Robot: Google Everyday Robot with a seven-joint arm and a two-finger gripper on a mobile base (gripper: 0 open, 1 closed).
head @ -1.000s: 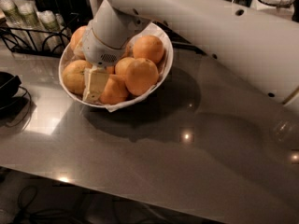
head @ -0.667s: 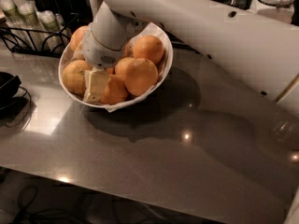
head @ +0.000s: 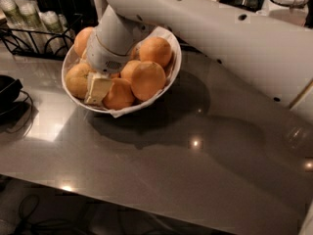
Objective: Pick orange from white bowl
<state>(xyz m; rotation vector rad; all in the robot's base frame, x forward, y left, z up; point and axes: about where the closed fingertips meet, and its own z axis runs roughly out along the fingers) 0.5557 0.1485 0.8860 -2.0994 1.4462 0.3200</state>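
Note:
The white bowl (head: 172,67) stands at the back left of the grey table and holds several oranges. The duller yellow-orange orange (head: 77,80) lies at the bowl's left side. Brighter oranges (head: 147,80) lie to its right and behind. My gripper (head: 98,90) reaches down into the bowl from the white arm above. It sits between the dull orange and a brighter orange (head: 119,95) at the front, touching or nearly touching both. The wrist hides the bowl's middle.
A black wire rack (head: 34,38) with small bottles stands behind the bowl at the left. A black object with a cable (head: 9,94) lies at the left edge. A white jar (head: 291,1) stands at the back right. The white arm (head: 230,38) spans the upper right.
The gripper stays at the same spot in the bowl. The arm's far section at the right has shifted slightly downward. The oranges have not moved.

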